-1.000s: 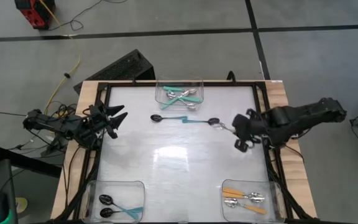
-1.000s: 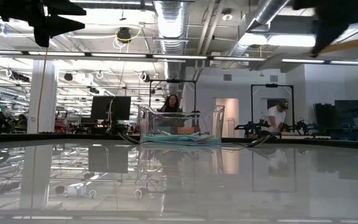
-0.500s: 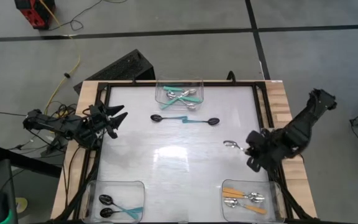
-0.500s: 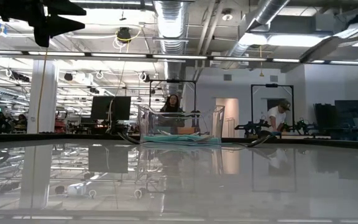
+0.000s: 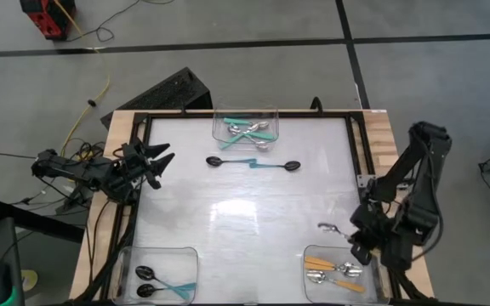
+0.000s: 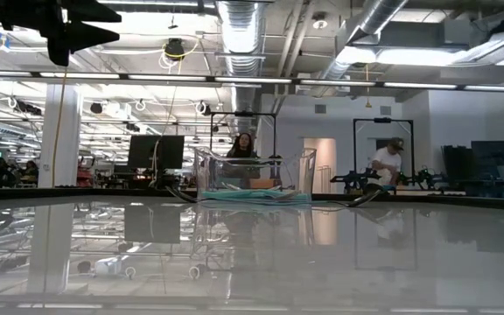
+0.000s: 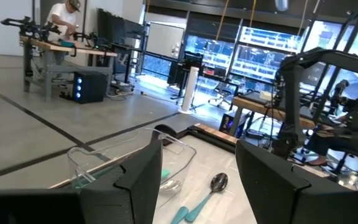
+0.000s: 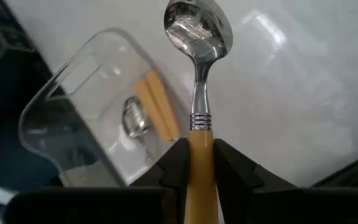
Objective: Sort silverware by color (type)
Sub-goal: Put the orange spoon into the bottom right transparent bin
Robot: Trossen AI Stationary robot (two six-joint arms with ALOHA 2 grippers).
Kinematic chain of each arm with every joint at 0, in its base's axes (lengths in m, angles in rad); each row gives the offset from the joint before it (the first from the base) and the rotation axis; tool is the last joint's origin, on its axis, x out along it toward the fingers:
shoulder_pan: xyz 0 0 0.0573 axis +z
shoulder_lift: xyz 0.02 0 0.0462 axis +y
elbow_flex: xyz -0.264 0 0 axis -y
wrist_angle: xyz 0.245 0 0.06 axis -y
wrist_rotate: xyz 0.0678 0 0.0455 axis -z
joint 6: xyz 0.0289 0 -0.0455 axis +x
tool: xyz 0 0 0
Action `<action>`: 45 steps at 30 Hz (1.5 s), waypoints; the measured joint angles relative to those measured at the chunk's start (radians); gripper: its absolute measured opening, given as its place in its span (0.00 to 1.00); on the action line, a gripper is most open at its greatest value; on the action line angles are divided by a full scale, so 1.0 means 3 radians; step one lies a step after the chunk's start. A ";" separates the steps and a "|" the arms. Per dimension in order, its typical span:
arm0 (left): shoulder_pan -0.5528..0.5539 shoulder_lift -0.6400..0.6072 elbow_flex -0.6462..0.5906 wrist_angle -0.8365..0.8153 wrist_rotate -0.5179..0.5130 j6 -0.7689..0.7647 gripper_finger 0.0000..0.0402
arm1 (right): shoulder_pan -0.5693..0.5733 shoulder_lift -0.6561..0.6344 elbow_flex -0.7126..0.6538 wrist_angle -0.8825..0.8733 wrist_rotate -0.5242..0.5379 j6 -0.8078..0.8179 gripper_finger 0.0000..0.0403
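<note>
While clamped by orange handle in right gripper [image 8: 196, 163], orange-handled spoon [image 8: 197, 74] hangs just beside orange bin [image 5: 373, 255], silver bowl leading, long axis in line with fingers. Step: carry to bin. Next: centre above bin, release. Left gripper [image 5: 156, 163], far from bin, fingers apart, empty.

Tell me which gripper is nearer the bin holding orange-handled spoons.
Right. The right gripper hangs just above that bin, holding an orange-handled spoon; the left gripper waits across the table.
</note>
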 joint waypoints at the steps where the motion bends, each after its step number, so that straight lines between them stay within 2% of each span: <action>1: 0.0000 0.0000 0.0000 0.0001 -0.0019 -0.0001 0.47 | 0.0034 0.0029 0.0001 0.0046 0.0000 0.0023 0.21; 15: 0.0000 -0.0001 0.0000 -0.0001 -0.0117 0.0089 0.47 | 0.0446 0.0525 0.0169 0.0649 -0.0006 0.0653 0.21; 18: 0.0000 0.0000 0.0000 -0.0001 -0.0149 0.0084 0.47 | 0.0492 0.0650 0.0169 0.0690 -0.0006 0.0647 0.21; 28: 0.0000 -0.0001 0.0000 -0.0001 -0.0170 0.0049 0.47 | 0.0376 0.0842 0.0169 0.0832 -0.0004 -0.0472 0.19; 31: 0.0000 0.0000 0.0000 -0.0002 -0.0171 0.0047 0.47 | 0.0330 0.0836 0.0169 0.0827 -0.0034 -0.0648 0.19; 35: 0.0000 0.0000 0.0000 -0.0003 -0.0173 0.0038 0.47 | 0.0272 0.0838 0.0169 0.0826 -0.0303 -0.0822 0.19; 45: 0.0000 0.0000 0.0000 -0.0003 -0.0173 0.0036 0.47 | 0.0093 0.1004 0.0168 0.0894 -0.0629 -0.1103 0.19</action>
